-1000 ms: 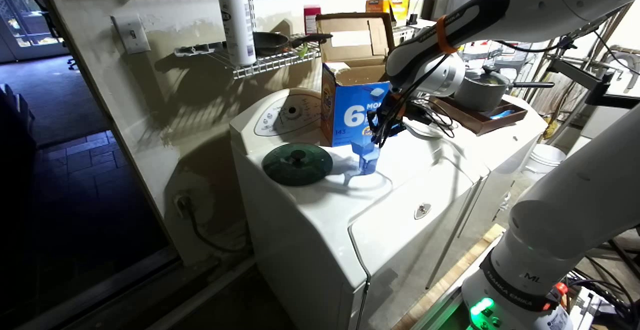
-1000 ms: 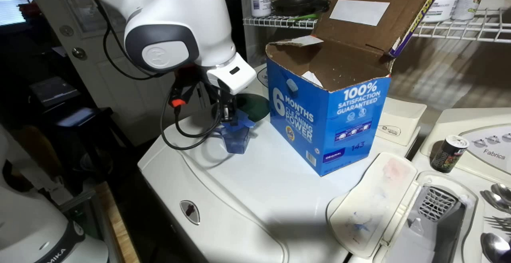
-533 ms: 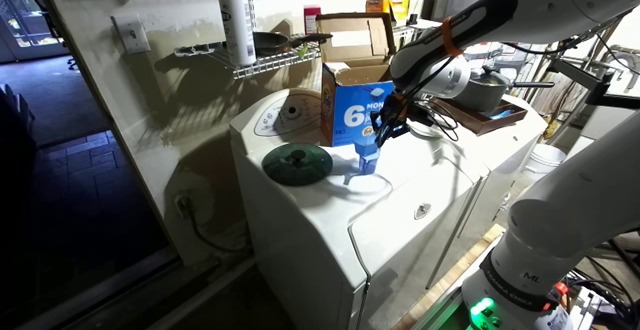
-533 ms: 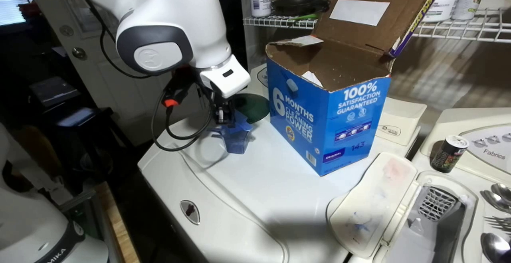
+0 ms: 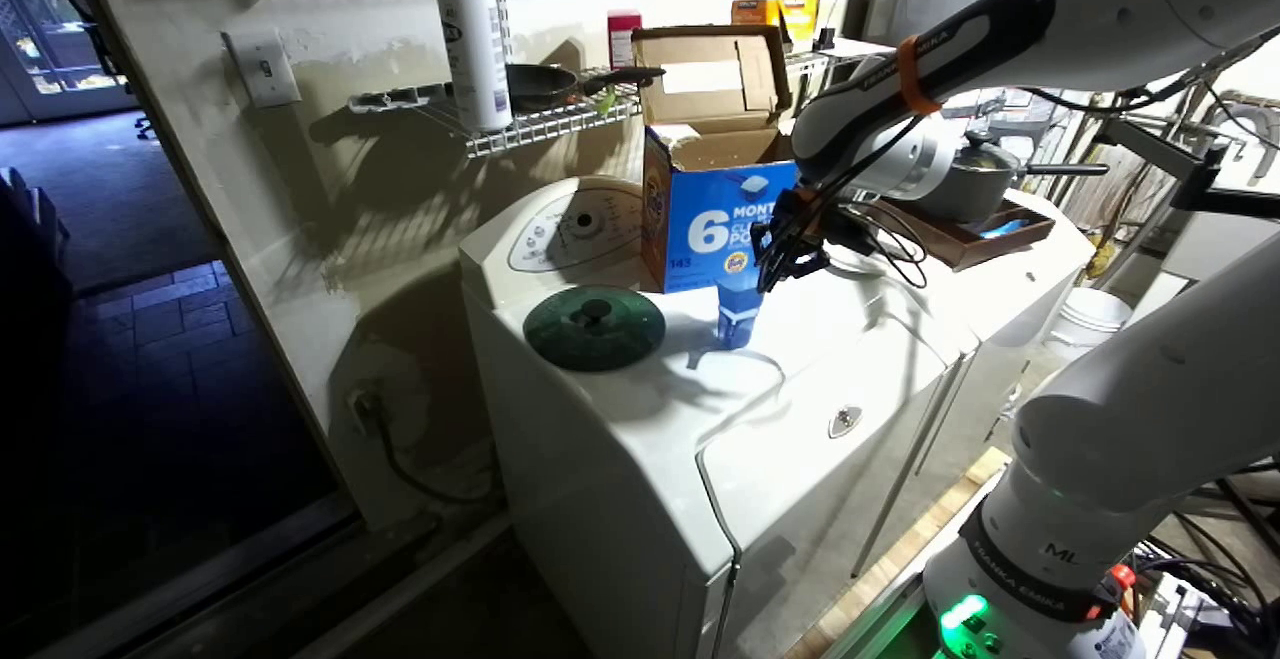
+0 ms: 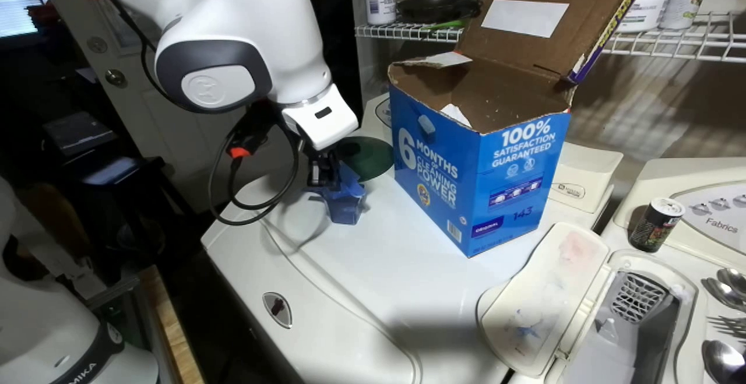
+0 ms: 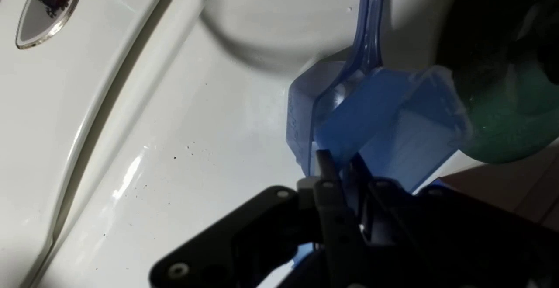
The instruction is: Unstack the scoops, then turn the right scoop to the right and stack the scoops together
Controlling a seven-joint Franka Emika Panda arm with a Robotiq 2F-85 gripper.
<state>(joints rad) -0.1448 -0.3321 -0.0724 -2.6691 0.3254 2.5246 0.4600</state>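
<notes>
Green lid (image 5: pixel 600 344) and blue box (image 6: pixel 440 168) near scoops (image 7: pixel 364 109)

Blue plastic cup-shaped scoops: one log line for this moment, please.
jaws: shut on upper scoop; pose: tilted over lower scoop; mutual contact: unclear; lower scoop: standing on white appliance top

Free machine top (image 6: pixel 396 291), box (image 6: pixel 478 168) near scoops (image 6: pixel 345 209)

"What's different?"
"The claw (image 7: pixel 341 164) and arm (image 6: pixel 262 17) have shifted; in an exterior view the claw hides less of the blue box (image 5: pixel 705 209) behind it"
"And the upper scoop (image 7: pixel 401 137)?"
"Moved along in the claw's grip, lining up more closely there above the lower scoop (image 5: pixel 735 332)"
</notes>
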